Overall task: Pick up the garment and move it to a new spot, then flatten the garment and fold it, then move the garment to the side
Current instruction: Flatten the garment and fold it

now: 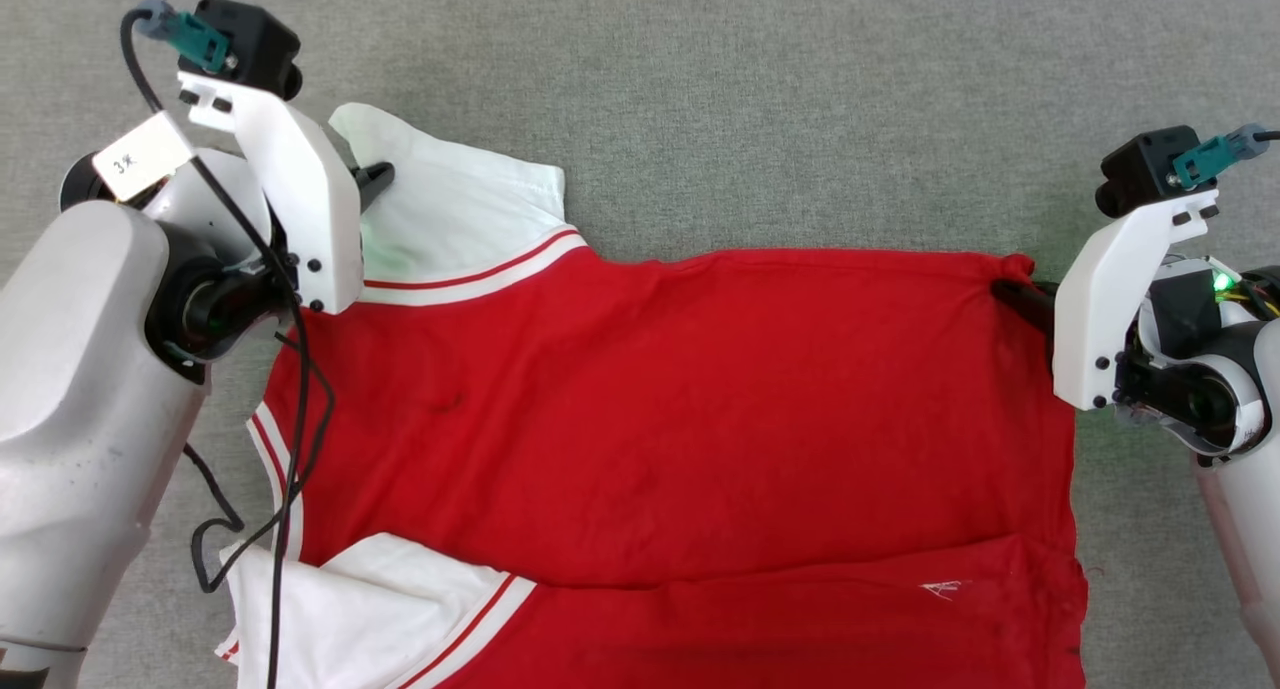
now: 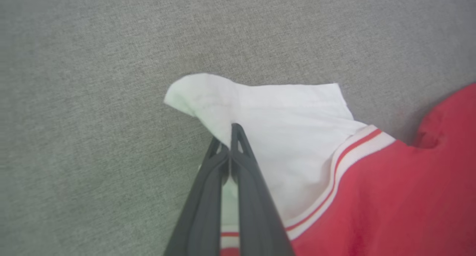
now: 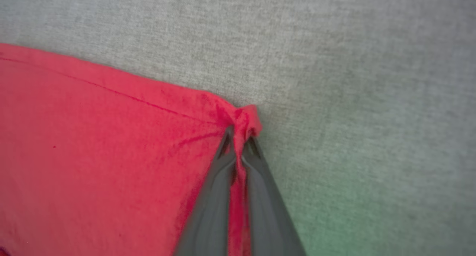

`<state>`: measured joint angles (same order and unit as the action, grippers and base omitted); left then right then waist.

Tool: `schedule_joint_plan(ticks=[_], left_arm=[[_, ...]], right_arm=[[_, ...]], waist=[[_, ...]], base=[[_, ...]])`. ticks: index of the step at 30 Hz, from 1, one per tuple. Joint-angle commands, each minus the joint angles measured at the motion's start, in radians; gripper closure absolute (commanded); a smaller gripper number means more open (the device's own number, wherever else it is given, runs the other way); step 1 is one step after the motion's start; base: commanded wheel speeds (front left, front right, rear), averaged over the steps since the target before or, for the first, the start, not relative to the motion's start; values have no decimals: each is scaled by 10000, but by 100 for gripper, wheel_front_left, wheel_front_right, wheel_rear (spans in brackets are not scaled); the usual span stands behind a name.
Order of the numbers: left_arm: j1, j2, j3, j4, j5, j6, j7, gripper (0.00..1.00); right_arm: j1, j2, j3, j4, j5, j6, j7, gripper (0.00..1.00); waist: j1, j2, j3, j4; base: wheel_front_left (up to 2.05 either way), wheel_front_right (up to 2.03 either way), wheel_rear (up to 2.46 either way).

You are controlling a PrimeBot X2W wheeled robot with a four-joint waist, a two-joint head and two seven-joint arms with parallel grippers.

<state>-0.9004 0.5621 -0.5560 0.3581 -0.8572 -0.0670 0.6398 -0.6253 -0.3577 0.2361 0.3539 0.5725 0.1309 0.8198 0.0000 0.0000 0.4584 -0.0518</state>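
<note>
My left pincer (image 1: 378,176) was closed tight on the far white sleeve (image 1: 460,209) of the shirt (image 1: 680,399), with the fingers pressed together and a fold of cloth between them. My right pincer (image 1: 1008,292) was clamped the same way on the bunched far hem corner (image 3: 245,116). The shirt lay spread over the grey surface (image 1: 800,89), its far edge drawn nearly straight between my grips. The near sleeve (image 1: 370,599) was crumpled, and a band along the near side looked doubled over, though I could not be sure. I judged this the flattening step, perhaps just before the first fold. The next move called for both grips to travel evenly and keep that edge taut, so no new wrinkles were dragged in.
</note>
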Motion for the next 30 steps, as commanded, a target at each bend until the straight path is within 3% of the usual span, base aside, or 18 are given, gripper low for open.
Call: schedule_joint_plan(ticks=[1,8,17,22,30], left_arm=[[145,49,24,48,56,-42,-123,100],[581,44,166,283,-5,-184,-1034,100],[2384,34,576,29,-416,-97,-2588,100],[3953,124,698,-502,-638,165,-3274,100],[6512,307,809,-1823,-824,932,-4089,100]], right_arm=[[451,117,239,423,-24,-5,117,100],[286,18,-579,-387,-223,-12,-605,100],[2225,439,-1672,-1501,-260,-9,-743,100],[3598,813,-2144,-1918,-400,-7,-971,100],[5297,1428,-2820,-2039,-286,-7,-1732,100]], waist=[[0,0,-86,13],[0,0,-876,89],[0,0,-2131,414],[0,0,-2733,519],[0,0,-3369,678]], base=[[0,0,0],[0,0,0],[0,0,0],[0,0,0],[0,0,0]])
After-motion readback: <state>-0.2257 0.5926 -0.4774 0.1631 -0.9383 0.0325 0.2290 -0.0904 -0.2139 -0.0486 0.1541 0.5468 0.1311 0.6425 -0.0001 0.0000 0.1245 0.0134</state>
